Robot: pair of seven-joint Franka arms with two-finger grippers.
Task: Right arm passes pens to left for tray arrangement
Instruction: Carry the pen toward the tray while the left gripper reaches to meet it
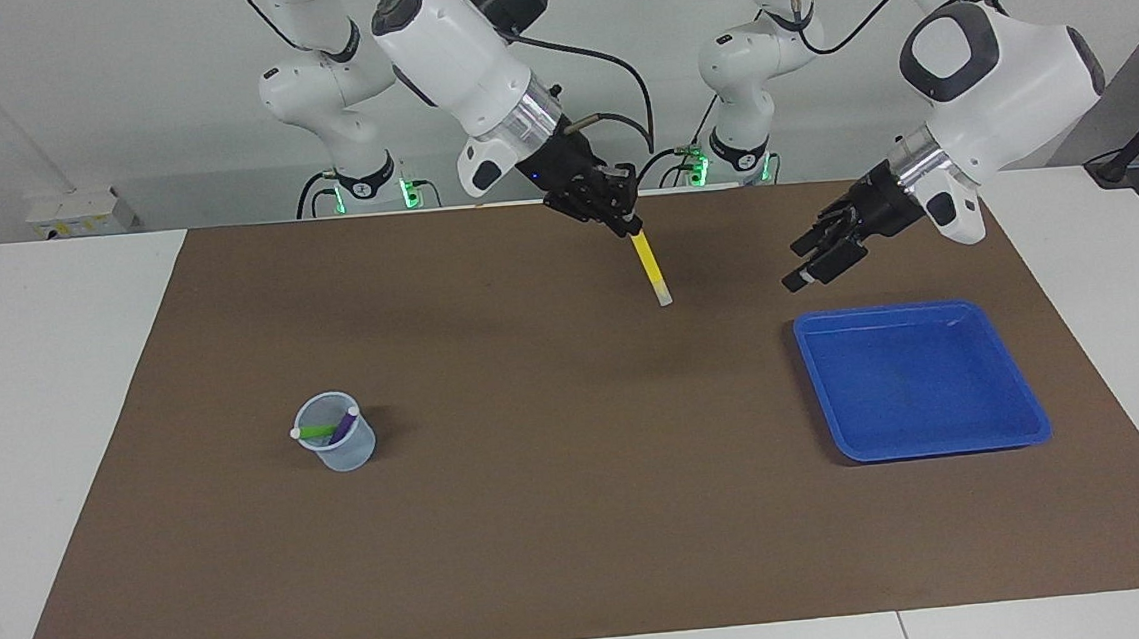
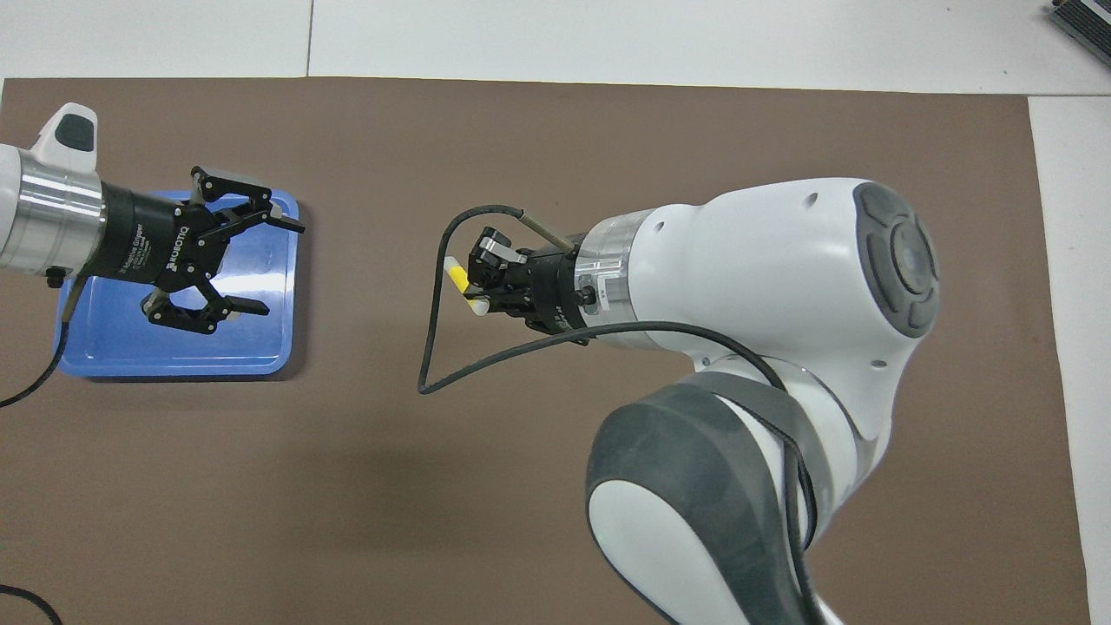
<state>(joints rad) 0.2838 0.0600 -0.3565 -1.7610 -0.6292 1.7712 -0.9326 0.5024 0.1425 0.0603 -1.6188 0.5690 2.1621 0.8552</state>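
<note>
My right gripper (image 1: 629,225) (image 2: 476,279) is shut on the top of the yellow pen (image 1: 650,270) (image 2: 456,279), which hangs tilted in the air over the middle of the brown mat. My left gripper (image 1: 804,261) (image 2: 271,265) is open and empty, raised over the mat beside the blue tray (image 1: 919,378) (image 2: 113,347), with its fingers pointing toward the yellow pen. A gap remains between the two grippers. The green pen (image 1: 314,431) and the purple pen (image 1: 344,424) stand in the small translucent cup (image 1: 337,433) toward the right arm's end.
The brown mat (image 1: 583,519) covers most of the white table. The blue tray lies bare toward the left arm's end. In the overhead view my right arm's bulk hides the cup.
</note>
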